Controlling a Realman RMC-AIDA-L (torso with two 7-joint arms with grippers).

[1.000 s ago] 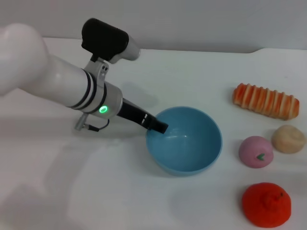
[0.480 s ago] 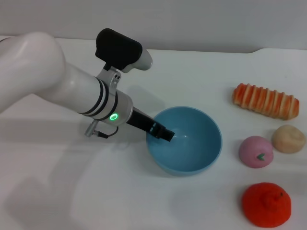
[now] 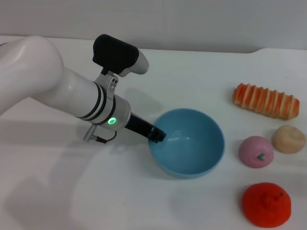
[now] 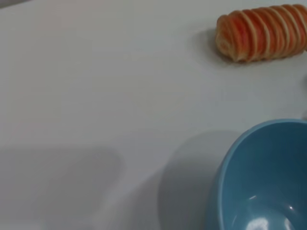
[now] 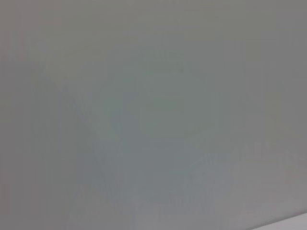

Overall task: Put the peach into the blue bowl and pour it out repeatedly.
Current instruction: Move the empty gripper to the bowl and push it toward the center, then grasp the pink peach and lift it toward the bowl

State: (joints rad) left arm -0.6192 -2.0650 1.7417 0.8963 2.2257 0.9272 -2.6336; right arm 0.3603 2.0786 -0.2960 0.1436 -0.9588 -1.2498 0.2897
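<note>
Left hand [image 3: 157, 136] at bowl [image 3: 189, 163] rim; grip state not discernible. Peach [image 3: 256, 151] outside, on tabletop [image 3: 192, 76]. Your risk: rim slips, bowl tips.

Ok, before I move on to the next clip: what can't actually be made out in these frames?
- Left gripper: head view shows its dark tip at the blue bowl rim; whether it grips the rim cannot be told. The left wrist view shows no fingers.
- Right gripper: in no view; the right wrist view shows only a blank grey surface.
- Blue bowl: cut off by the frame edge in the left wrist view.
- Peach: absent from both wrist views.
</note>
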